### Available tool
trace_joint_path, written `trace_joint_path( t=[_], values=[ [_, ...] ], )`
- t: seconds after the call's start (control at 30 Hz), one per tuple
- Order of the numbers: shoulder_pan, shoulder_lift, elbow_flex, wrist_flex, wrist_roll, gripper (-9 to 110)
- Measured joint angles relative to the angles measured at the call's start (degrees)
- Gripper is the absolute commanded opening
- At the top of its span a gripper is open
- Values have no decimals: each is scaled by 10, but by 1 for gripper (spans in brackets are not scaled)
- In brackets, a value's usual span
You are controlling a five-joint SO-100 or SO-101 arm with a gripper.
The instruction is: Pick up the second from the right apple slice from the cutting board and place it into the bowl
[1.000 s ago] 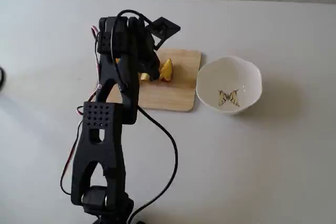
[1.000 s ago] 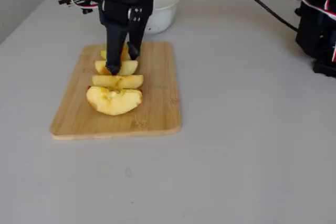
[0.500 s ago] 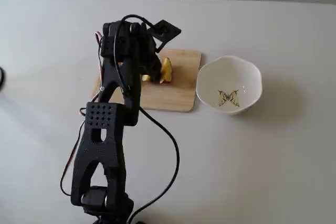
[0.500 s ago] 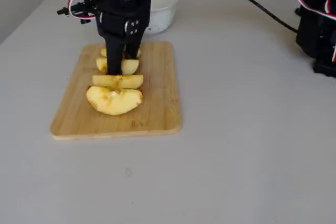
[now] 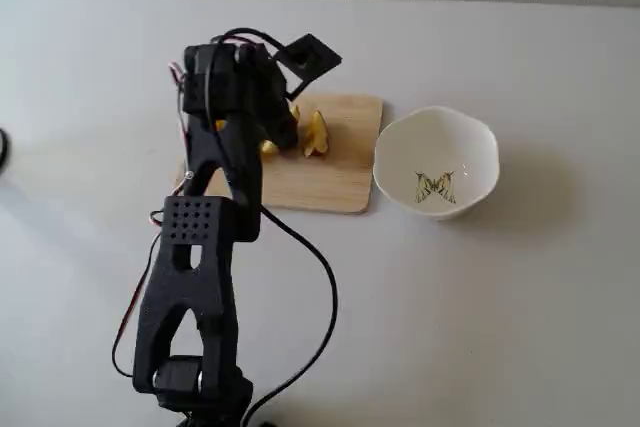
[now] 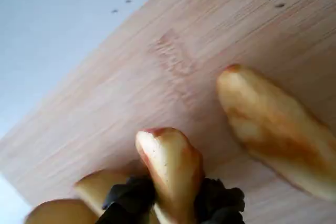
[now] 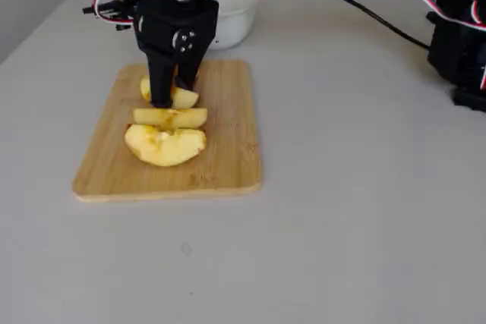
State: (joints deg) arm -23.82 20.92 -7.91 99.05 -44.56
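While my black two-finger gripper [image 6: 176, 203] clamps it from both sides, the yellow crescent apple slice [image 6: 170, 169] shows a reddish skin patch at its tip. I see it over the light-tan wooden cutting board [image 6: 157, 61], among other yellow wedges [image 6: 278, 129], well apart from the white scalloped bowl [image 5: 437, 162].

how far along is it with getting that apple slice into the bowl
Reach and grasp look done: in the wrist view the gripper is shut on the apple slice, low over the cutting board. I cannot tell whether it has lifted clear. Still left: carrying it over and releasing it in the bowl, which holds no slice.
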Motion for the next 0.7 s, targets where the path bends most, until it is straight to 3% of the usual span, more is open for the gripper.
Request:
trace_joint_path(
  t=[0.33,0.7],
  values=[
    [4,110,-29,28,129,0],
    [200,252,11,30,268,0]
  ],
)
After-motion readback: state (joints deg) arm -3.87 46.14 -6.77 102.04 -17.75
